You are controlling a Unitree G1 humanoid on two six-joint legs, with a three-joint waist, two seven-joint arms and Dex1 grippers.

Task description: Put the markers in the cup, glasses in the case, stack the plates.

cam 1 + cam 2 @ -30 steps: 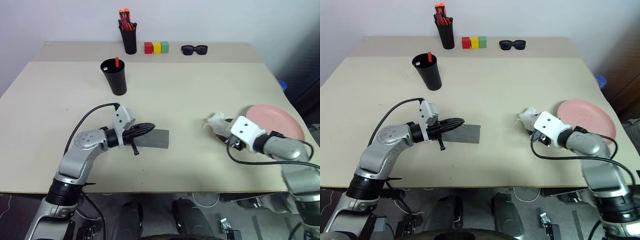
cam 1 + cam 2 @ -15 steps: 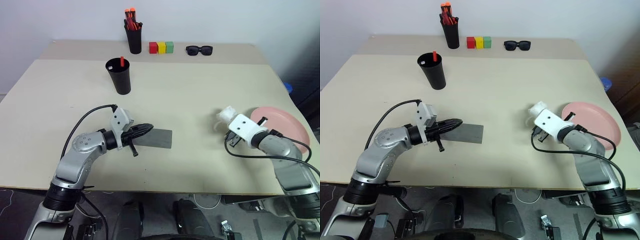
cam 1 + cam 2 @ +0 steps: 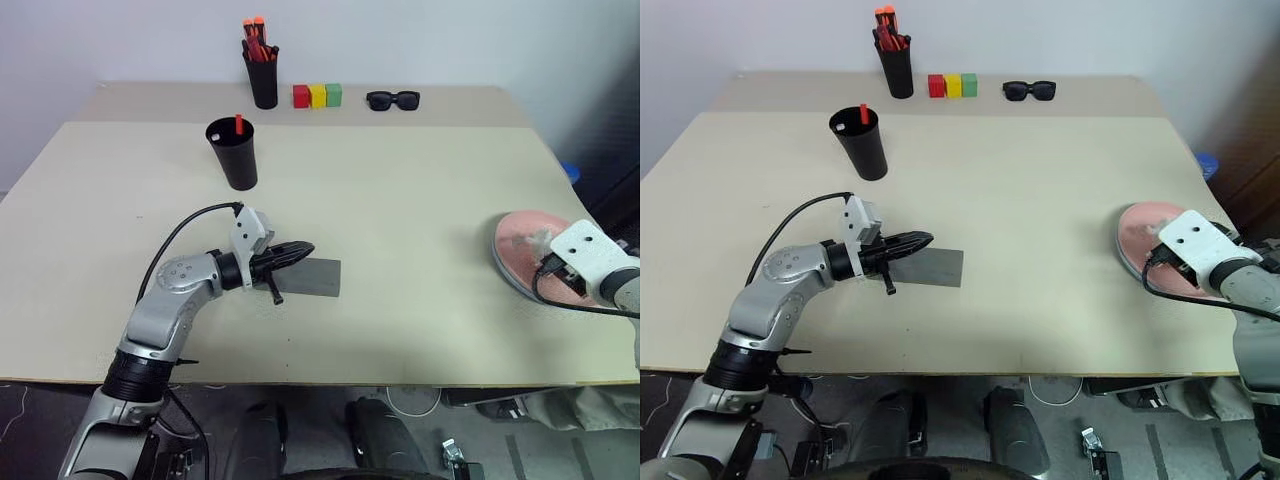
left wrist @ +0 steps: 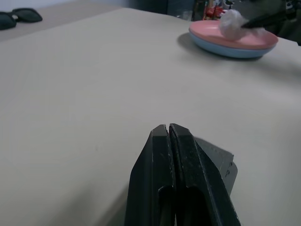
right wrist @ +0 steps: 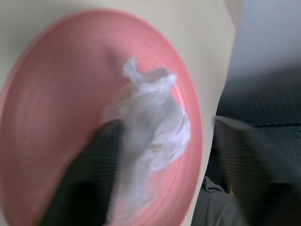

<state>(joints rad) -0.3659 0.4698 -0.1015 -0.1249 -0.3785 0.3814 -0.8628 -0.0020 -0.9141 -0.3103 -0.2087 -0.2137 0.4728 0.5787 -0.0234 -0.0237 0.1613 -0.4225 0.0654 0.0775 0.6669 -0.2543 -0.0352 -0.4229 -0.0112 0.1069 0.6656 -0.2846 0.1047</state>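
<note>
Left gripper: fingers pressed together, tip over the grey case.
Right gripper: fingers spread, white tissue against one.
Plates: stacked, pink on blue, table's 4 o'clock.
Cup: 11 o'clock, red-capped marker inside.

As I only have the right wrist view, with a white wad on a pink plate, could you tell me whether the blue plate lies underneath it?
Observer: Yes, in the left wrist view the pink plate sits stacked on the blue plate.
Operator: Thank you. Where is the left gripper, please?
Observer: The left gripper is shut, with its tips over the near end of the grey case.
Operator: And could you say what is in the cup?
Observer: A red-capped marker stands in the black cup.
</note>
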